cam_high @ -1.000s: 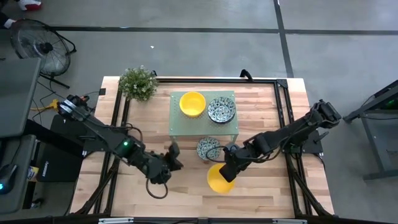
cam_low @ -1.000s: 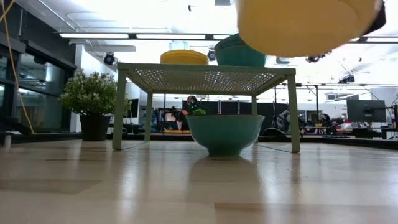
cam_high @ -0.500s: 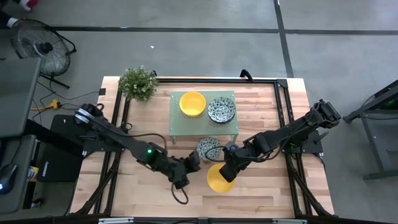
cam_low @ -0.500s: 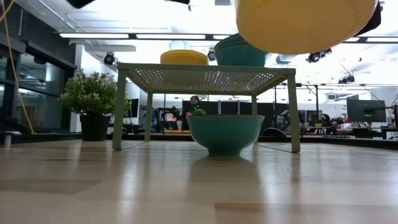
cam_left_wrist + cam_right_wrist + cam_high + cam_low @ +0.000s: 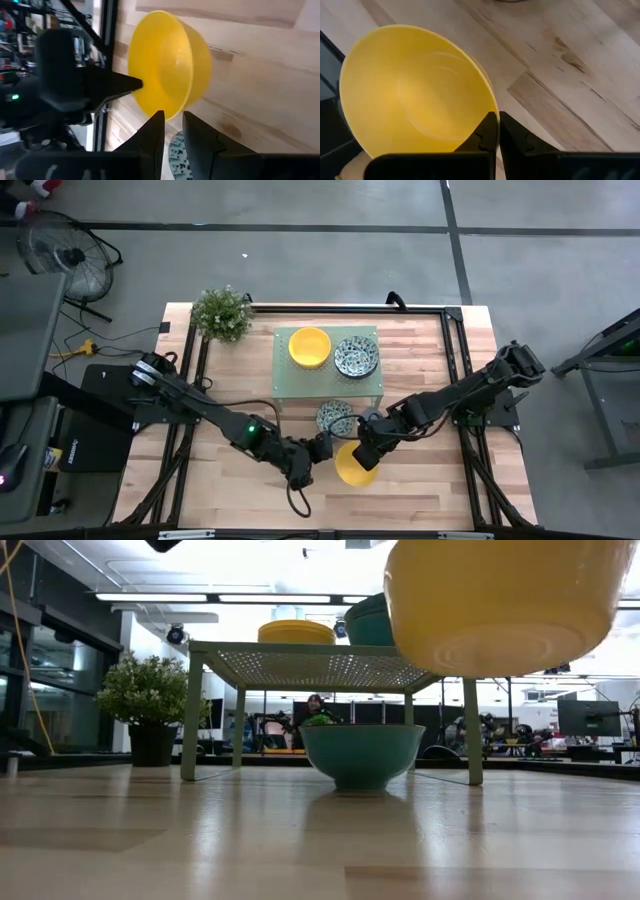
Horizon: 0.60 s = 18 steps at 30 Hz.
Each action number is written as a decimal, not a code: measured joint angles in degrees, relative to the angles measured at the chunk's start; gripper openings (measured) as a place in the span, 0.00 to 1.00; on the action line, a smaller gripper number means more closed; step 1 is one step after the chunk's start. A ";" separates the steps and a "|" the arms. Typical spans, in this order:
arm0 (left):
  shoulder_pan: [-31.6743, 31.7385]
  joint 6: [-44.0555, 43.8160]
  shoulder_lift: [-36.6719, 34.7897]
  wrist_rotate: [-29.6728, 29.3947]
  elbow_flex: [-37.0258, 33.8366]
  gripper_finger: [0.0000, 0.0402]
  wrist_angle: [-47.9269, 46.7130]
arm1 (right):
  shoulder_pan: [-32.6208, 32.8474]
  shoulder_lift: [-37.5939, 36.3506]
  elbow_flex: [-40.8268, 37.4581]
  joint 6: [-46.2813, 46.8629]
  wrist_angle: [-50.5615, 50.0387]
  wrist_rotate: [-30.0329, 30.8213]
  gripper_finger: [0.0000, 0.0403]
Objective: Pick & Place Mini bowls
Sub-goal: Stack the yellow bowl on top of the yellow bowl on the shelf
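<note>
Right gripper (image 5: 362,461): clenched on the rim of a yellow mini bowl (image 5: 351,465), held clear above the tabletop (image 5: 430,360). Left gripper (image 5: 322,446): just beside that bowl, fingers slightly parted, holding nothing.

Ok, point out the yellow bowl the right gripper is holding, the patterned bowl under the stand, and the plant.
held yellow bowl (image 5: 415,95), right wrist view, inner wall.
patterned bowl under the stand (image 5: 333,417), high view, patterned inside.
plant (image 5: 222,313), high view, leafy top.
</note>
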 joint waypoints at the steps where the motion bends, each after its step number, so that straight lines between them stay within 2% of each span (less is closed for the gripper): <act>1: -0.02 0.03 0.04 0.21 -0.04 0.16 -0.41 | -0.16 -0.06 -0.47 0.00 0.57 -0.31 0.00; 7: -0.01 0.75 0.14 1.25 -0.06 0.16 -2.60 | -0.81 -0.14 -1.12 -0.17 2.94 -1.34 0.00; 18: 0.71 8.04 4.58 0.62 -0.10 0.16 1.52 | -1.13 -0.14 -1.12 -1.26 3.24 -1.06 0.00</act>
